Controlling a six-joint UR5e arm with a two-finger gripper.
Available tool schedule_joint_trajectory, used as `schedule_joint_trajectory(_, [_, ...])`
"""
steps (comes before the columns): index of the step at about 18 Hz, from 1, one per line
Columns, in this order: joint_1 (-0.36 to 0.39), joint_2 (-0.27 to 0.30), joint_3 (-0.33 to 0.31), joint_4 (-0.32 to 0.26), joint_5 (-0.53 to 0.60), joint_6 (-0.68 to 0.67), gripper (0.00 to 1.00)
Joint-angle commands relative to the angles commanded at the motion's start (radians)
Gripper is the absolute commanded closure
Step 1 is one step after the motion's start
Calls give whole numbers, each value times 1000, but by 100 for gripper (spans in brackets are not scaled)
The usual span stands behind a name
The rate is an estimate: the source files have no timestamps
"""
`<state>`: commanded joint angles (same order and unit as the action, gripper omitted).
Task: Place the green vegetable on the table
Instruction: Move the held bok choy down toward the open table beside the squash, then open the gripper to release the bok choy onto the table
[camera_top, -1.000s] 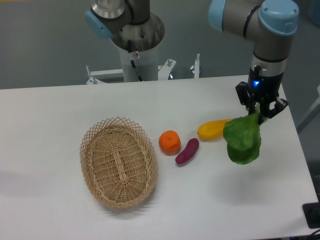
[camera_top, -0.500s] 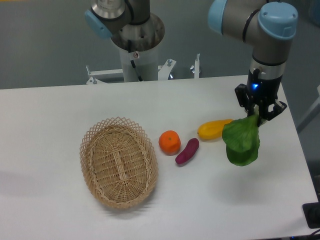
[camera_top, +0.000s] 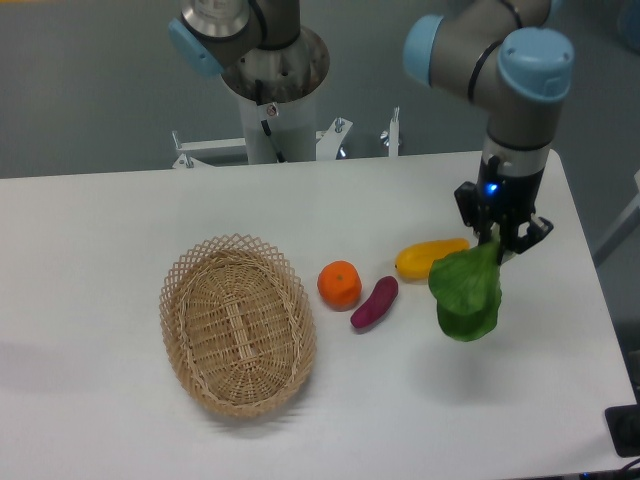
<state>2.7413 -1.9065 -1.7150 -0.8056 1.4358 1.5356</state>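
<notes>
Camera view, fixed, looking down on the table (camera_top: 90, 210): white top, with the wicker basket (camera_top: 238, 325) toward 8 o'clock of centre and holding nothing that shows. Task status, as judged: the lift is done, the placing is not. The green vegetable (camera_top: 465, 292) hangs in the air off the arm, leaf down, over bare tabletop at about 4 o'clock of centre; a faint shadow lies under it, apart from the leaf, so no contact with the surface yet. What is left: lower it, let go, withdraw. At 10 to 11 o'clock of the leaf lies the yellow squash (camera_top: 428, 258), its right end just beside or behind the leaf edge; cannot tell if they touch. Further out at 9 o'clock sit the purple piece (camera_top: 374, 302) and the orange (camera_top: 339, 285). Gripper (camera_top: 497, 237): fingers pressed close, pinching the upper stem end of the vegetable; the pale stem itself is hidden between them.
</notes>
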Motion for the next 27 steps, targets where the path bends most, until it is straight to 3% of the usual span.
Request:
schedule_joint_trajectory(5, [-60, -132, 38, 135, -2, -17, 65])
schedule_joint_trajectory(10, [-112, -216, 94, 141, 0, -20, 65])
schedule_joint_trajectory(19, [-123, -233, 69, 143, 0, -17, 63])
schedule_joint_trajectory(20, [-124, -233, 69, 143, 0, -18, 58])
schedule_joint_trajectory(21, [-123, -233, 68, 143, 0, -20, 45])
schedule_joint_trajectory(22, [-124, -232, 68, 143, 0, -20, 18])
schedule_joint_trajectory(23, [-123, -229, 69, 143, 0, -18, 0])
schedule_joint_trajectory(27, [-123, -207, 57, 141, 2, -26, 0])
